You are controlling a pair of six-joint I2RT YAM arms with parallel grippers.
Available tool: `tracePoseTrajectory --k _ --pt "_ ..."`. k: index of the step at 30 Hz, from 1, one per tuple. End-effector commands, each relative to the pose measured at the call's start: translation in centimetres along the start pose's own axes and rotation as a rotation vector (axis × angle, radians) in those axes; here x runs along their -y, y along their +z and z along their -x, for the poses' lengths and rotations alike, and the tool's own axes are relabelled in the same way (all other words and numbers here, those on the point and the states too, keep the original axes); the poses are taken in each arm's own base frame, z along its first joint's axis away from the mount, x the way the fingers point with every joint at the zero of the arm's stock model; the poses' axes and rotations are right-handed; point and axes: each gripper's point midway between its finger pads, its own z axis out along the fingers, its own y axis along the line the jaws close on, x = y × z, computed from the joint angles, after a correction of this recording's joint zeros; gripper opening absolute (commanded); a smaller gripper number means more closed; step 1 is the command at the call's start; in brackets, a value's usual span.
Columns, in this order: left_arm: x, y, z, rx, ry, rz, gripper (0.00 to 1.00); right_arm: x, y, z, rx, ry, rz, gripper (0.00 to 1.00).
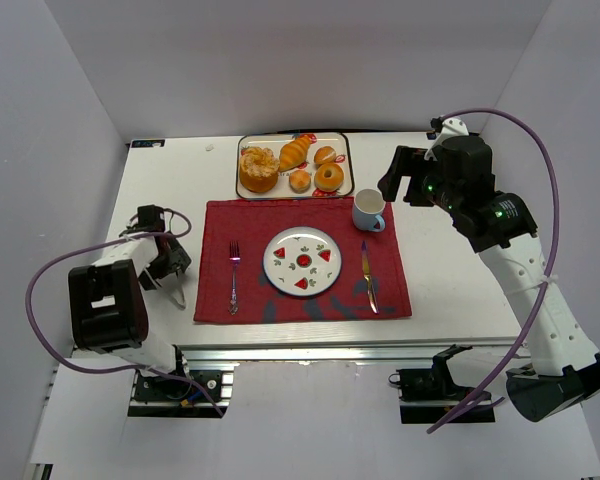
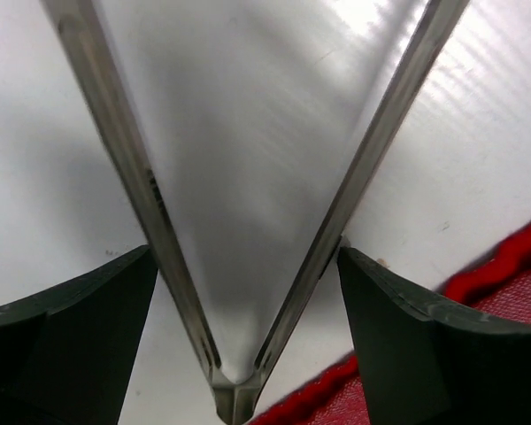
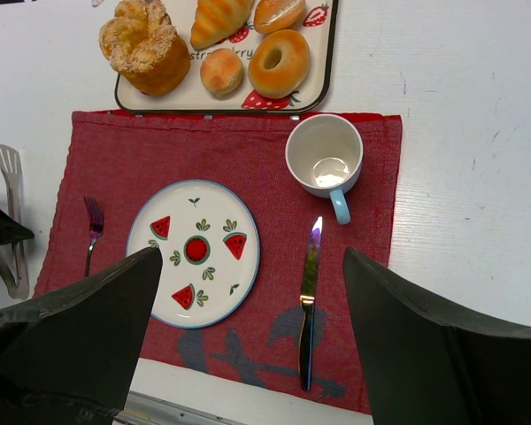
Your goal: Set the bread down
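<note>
While bread [image 3: 146, 49] sits on tray [image 3: 317, 35], right fingers [image 3: 80, 328] distant

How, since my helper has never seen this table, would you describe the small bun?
Find the tray past the red mat's far edge. Along the tray's near side, the bun lies between the tall ring loaf and the donut. It is a plain pale round with no hole.

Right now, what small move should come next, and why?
Probably close the left gripper on the tongs, then raise them and swing toward the tray: ring loaf and small bun sit there, and the plate is empty.
</note>
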Motion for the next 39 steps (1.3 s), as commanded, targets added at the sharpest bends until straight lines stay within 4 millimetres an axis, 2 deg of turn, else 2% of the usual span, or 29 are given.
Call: tracePoseTrajectory --k 1,4,5,8,9,13,14,16,17,19,20,23,25,26,27,28,29,30,31,32,33,34,35,36,39 --pt "-0.1 1.6 -0.3 -0.013 0.026 0.028 0.93 -0.3 -0.1 0.7 0.032 -0.019 0.022 0.89" --pt "0.2 1.6 -0.2 -0.02 0.025 0.023 0.81 -0.4 -0.2 0.8 0.035 -0.018 0.024 0.89" --pt "0.4 1.3 0.0 -0.018 0.02 0.012 0.67 -0.5 -0.3 0.9 0.037 -0.016 0.027 0.89" --pt "1.6 -0.3 2.5 0.04 -0.03 -0.036 0.48 -0.6 -0.4 0.9 0.045 -0.01 0.037 0.89" --pt "2.2 -1.3 4.1 0.071 -0.057 -0.051 0.45 -0.8 -0.4 0.7 0.041 -0.006 0.048 0.89" --pt "2.3 -4.3 7.3 0.112 -0.075 -0.038 0.43 -1.3 -0.5 0.7 0.042 0.005 0.074 0.89" --pt "2.7 -6.2 9.8 0.173 -0.091 -0.051 0.43 -1.3 -0.5 0.8 0.044 0.006 0.077 0.89" --pt "2.3 -8.7 11.7 0.22 -0.095 -0.045 0.43 -1.5 -0.7 1.0 0.053 0.008 0.084 0.89" --pt "2.9 -10.8 13.8 0.277 -0.114 -0.079 0.44 -1.5 -0.8 1.0 0.056 0.008 0.085 0.89" --pt "4.2 -12.7 15.1 0.296 -0.123 -0.162 0.44 -1.6 -1.0 1.1 0.059 0.006 0.09 0.9" --pt "5.3 -14.1 16.3 0.319 -0.128 -0.216 0.45 -1.6 -1.0 1.2 0.062 0.007 0.091 0.89" --pt "8.7 -15.5 16.9 0.286 -0.112 -0.363 0.46 -1.7 -1.2 1.3 0.068 0.015 0.095 0.89" --pt "11.1 -17.2 17.3 0.283 -0.08 -0.451 0.46 -1.8 -1.3 1.5 0.076 0.021 0.096 0.89" --pt "12.5 -17.4 17.1 0.259 -0.059 -0.497 0.46 -1.8 -1.4 1.7 0.081 0.023 0.095 0.89" --pt "14.4 -18.9 17.1 0.262 -0.028 -0.564 0.46 -1.8 -1.5 1.8 0.086 0.025 0.095 0.89" --pt "15.5 -19.4 17.0 0.258 -0.009 -0.595 0.46 -1.8 -1.6 2.0 0.091 0.026 0.094 0.89" --pt "17.5 -19.4 16.4 0.244 0.025 -0.628 0.46 -1.8 -1.7 2.1 0.096 0.026 0.093 0.89" --pt "18.3 -20.3 17.1 0.26 0.035 -0.659 0.46 -1.8 -1.7 2.4 0.102 0.025 0.09 0.89" --pt "20.4 -21.0 16.0 0.243 0.081 -0.703 0.47 -1.7 -1.7 2.4 0.102 0.026 0.086 0.89" --pt "21.2 -21.0 15.9 0.238 0.108 -0.712 0.47 -1.8 -1.8 2.5 0.106 0.027 0.088 0.89" --pt "22.9 -20.2 14.8 0.209 0.15 -0.713 0.47 -1.7 -1.7 2.6 0.107 0.026 0.085 0.89" --pt "23.8 -20.9 15.0 0.223 0.183 -0.724 0.47 -1.7 -1.7 2.6 0.108 0.026 0.083 0.89" --pt "24.9 -21.0 14.3 0.218 0.214 -0.734 0.47 -1.7 -1.7 2.7 0.11 0.024 0.082 0.89" --pt "25.7 -19.9 14.0 0.198 0.23 -0.724 0.47 -1.7 -1.7 2.8 0.114 0.023 0.081 0.89" --pt "26.8 -19.3 13.5 0.178 0.257 -0.726 0.48 -1.5 -1.7 2.9 0.118 0.018 0.07 0.89"
